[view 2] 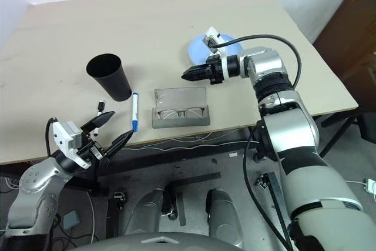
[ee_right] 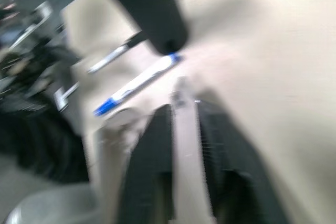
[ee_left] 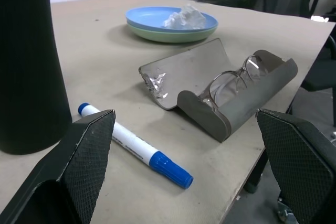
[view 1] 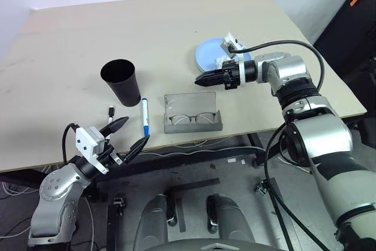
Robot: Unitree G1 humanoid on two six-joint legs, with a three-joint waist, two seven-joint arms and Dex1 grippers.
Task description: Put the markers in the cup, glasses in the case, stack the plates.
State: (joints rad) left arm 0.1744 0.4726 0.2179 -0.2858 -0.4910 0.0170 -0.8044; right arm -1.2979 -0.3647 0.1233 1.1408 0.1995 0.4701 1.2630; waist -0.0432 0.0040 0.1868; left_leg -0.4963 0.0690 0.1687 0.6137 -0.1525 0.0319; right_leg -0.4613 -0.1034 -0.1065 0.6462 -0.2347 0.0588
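1. The plates (view 1: 207, 53) are stacked at the far right, a tissue on top.
2. The case (view 1: 192, 120) lies open near the front edge, glasses (view 1: 192, 118) inside.
3. The blue marker (view 1: 145, 117) lies just beside the cup (view 1: 122, 81), pointing front to back.
4. The left gripper (view 1: 130, 133) is open and nearest it.
5. The right gripper (view 1: 202, 79) is shut, empty, above the case.

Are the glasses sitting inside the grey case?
Yes, the glasses lie in the open case beside the blue-capped marker.
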